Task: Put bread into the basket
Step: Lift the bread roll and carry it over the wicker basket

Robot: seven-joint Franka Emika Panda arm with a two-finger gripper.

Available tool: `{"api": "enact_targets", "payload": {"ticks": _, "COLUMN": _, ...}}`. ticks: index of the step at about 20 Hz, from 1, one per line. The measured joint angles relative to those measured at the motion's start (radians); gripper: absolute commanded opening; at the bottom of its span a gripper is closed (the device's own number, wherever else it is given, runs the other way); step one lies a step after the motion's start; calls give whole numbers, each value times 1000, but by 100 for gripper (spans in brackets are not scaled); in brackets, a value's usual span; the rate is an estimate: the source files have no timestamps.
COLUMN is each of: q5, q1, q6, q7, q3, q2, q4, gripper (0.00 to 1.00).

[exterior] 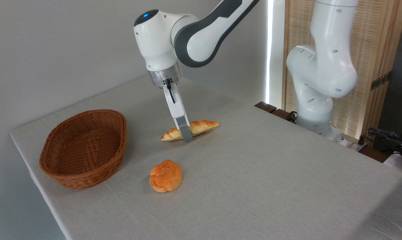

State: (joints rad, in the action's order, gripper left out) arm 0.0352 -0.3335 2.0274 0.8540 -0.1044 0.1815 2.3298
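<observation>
hand (186, 136) around croissant (202, 126)

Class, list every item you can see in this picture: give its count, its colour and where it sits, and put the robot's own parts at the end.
Oval woven wicker basket: one, brown, left on the table, holds nothing.
Long croissant: one, golden-orange, mid-table, right of the basket, between the gripper fingers.
Round knotted bun: one, orange, nearer the camera than the croissant.
Tablecloth: one, light grey, covers the table.
Slatted wooden screen: one, pale wood, far right.
Robot arm: one, white and grey.
Gripper: one, white with grey fingers, closing on the croissant.
</observation>
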Motion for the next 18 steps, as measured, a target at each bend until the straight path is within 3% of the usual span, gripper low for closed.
{"api": "enact_targets", "payload": {"ticks": 9, "q5": 0, "q1": 6, "q6": -18, "q7": 0, "q3": 12, "q2": 0, "q4": -14, "gripper": 31}}
{"api": "enact_targets", "payload": {"ticks": 14, "q5": 0, "q1": 10, "q6": -98, "q7": 0, "q3": 17, "q2": 0, "q4": -62, "gripper": 32}}
{"api": "enact_targets", "payload": {"ticks": 16, "q5": 34, "q1": 11, "q6": -126, "q7": 0, "q3": 24, "q2": -1, "q4": -101, "gripper": 32}}
{"api": "enact_targets", "payload": {"ticks": 18, "q5": 103, "q1": 13, "q6": -156, "q7": 0, "q3": 36, "q2": -4, "q4": -150, "gripper": 32}}
